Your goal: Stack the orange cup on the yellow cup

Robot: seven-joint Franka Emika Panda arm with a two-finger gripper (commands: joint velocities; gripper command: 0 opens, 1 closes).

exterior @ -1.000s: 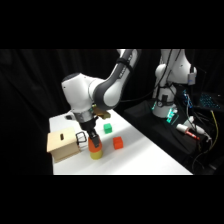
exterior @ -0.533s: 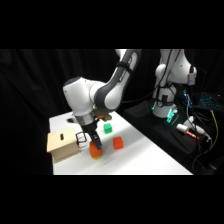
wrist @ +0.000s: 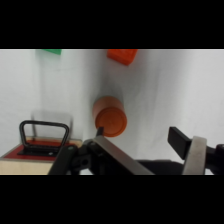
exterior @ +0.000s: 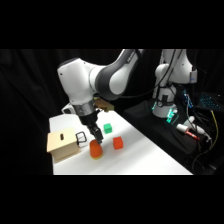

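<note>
While our gripper (exterior: pixel 96 138) hangs released above it, we see the orange cup (exterior: pixel 95 150) on the table (exterior: pixel 145 157).

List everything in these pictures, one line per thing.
orange cup: one, orange, on the table right of the box, just below the tool
yellow cup: one, yellow, under the orange cup
box: one, tan with a black handle, near the table's left edge
red-orange block: one, red-orange, right of the orange cup
green block: one, green, behind the orange cup
table: one, white
second arm: one, white, background right
arm: one, white, reaching over the table
tool: one, black, open, above the orange cup, holding nothing
</note>
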